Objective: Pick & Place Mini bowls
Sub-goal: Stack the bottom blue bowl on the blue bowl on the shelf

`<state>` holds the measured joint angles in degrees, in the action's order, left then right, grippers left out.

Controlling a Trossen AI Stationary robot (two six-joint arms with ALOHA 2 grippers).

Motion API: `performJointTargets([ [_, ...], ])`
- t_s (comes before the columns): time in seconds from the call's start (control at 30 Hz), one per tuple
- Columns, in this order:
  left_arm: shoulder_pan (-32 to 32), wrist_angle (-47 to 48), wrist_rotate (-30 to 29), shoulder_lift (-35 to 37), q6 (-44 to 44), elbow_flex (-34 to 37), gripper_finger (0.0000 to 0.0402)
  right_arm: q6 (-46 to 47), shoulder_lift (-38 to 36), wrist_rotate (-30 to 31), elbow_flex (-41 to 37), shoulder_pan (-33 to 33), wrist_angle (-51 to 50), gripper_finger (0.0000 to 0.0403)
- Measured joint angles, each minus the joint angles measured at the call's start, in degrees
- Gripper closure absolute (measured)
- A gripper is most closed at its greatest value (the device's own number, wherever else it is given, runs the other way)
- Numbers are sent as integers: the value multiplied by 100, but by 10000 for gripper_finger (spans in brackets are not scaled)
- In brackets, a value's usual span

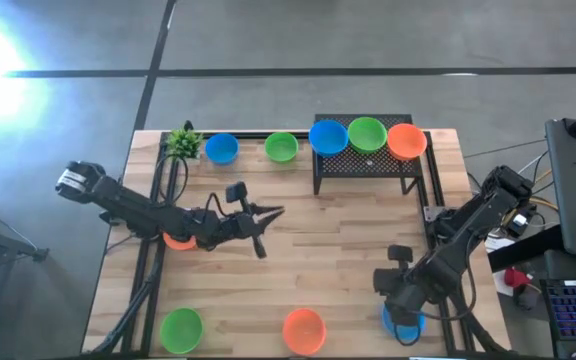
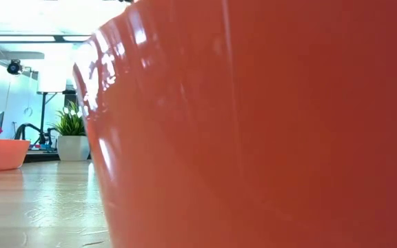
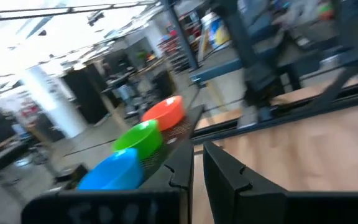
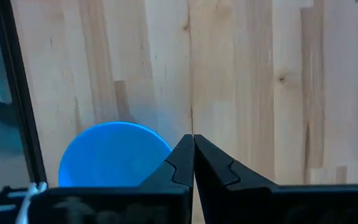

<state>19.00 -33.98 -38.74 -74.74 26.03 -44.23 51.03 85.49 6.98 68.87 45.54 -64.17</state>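
1. Table [image 1: 348, 230]: light wooden slab top, seen whole from above; clock directions below are read on the high view, 12 o'clock being the far edge.
2. Black rack [image 1: 368, 165]: low mesh stand at about 1 o'clock on the table, near the far edge.
3. Three mini bowls on the rack, in a row and touching or nearly so: blue bowl [image 1: 328, 137], green bowl [image 1: 366, 132], orange-red bowl [image 1: 406, 141]. The left wrist view shows the same three in line on the mesh.
4. Two mini bowls on the wood at 11 to 12 o'clock, beside the rack: a blue one [image 1: 221, 149] and a green one [image 1: 281, 147], apart from each other.
5. Small leafy plant [image 1: 183, 142]: far left corner, just beside the blue one on the wood.
6. Near edge, 7 o'clock: green mini bowl [image 1: 181, 328]. Near edge, 6 o'clock: orange-red mini bowl [image 1: 304, 329], which fills most of the low view.
7. Orange-red mini bowl at 9 o'clock [image 1: 178, 240]: mostly hidden under the left arm.
8. Blue mini bowl at 5 o'clock [image 1: 405, 322]: lies on the wood just under the right gripper, partly covered by it.
9. Left gripper [image 1: 273, 212]: near table centre, pointing toward 3 o'clock, fingers a narrow gap apart with nothing between them.
10. Right gripper [image 4: 193, 140]: at 5 o'clock, pointing down over the wood, fingertips pressed together, holding nothing; the blue mini bowl lies just beside the tips.
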Motion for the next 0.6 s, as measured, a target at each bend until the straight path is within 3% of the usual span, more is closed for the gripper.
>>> performJointTargets([
  [0.23, 237, 4, 385, 0, -502, 0, 369, -614, 0, -48, -9, -2, -12, 388],
  [0.6, 385, 11, 590, 0, -844, 0, 369, -1153, 0, -252, -306, 200, 3, 325],
])
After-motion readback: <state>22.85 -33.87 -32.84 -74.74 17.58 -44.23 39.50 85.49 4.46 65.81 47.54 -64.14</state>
